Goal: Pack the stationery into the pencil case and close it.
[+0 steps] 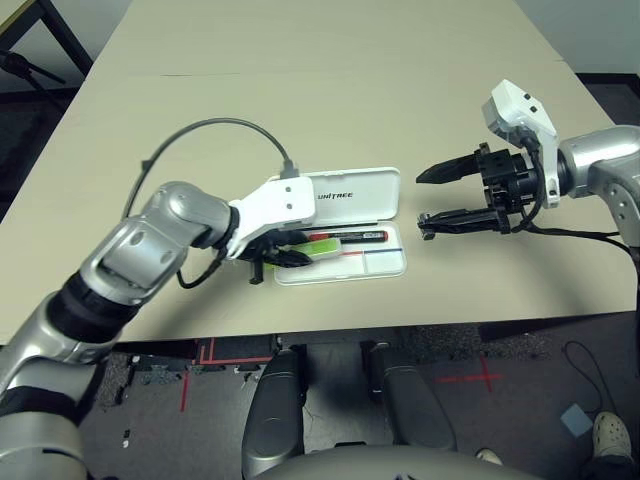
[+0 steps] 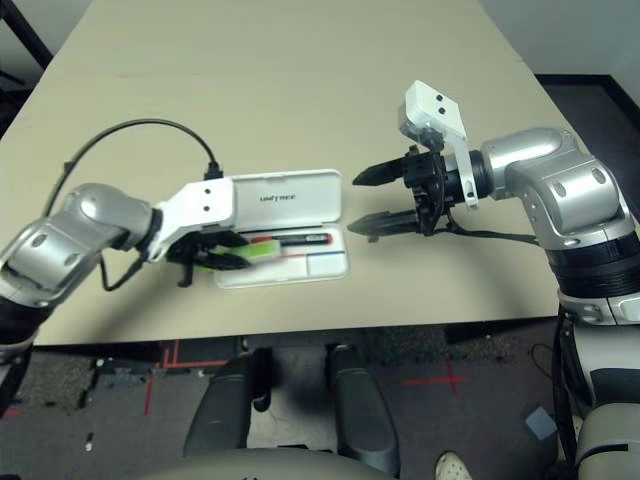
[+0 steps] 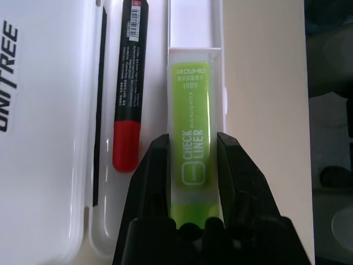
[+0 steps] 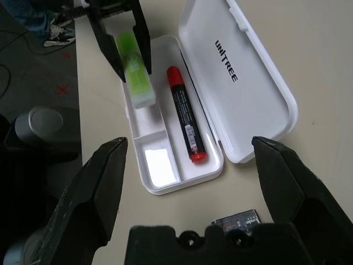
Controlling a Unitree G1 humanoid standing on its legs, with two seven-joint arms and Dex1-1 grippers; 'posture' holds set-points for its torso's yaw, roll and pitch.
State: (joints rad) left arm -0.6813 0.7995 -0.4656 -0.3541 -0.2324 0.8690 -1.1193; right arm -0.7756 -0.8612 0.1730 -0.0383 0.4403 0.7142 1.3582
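Highlighter (image 3: 190,165), light, stiff, slick plastic, sits clamped across its narrow edges in my left tool (image 3: 190,165), over the pencil case (image 1: 385,265) tray's 9 o'clock end. My right tool (image 1: 428,195) hangs spread wide at the case's 3 o'clock.

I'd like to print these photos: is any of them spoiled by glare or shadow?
Right wrist view: a bright glare patch in the pencil case tray's end compartment. Left wrist view: highlighter label and marker print read clearly. Left eye view: soft shadow under the left claw.

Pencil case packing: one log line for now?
left gripper: shut on highlighter, over pencil case tray | marker: in tray | right gripper: open, beside case
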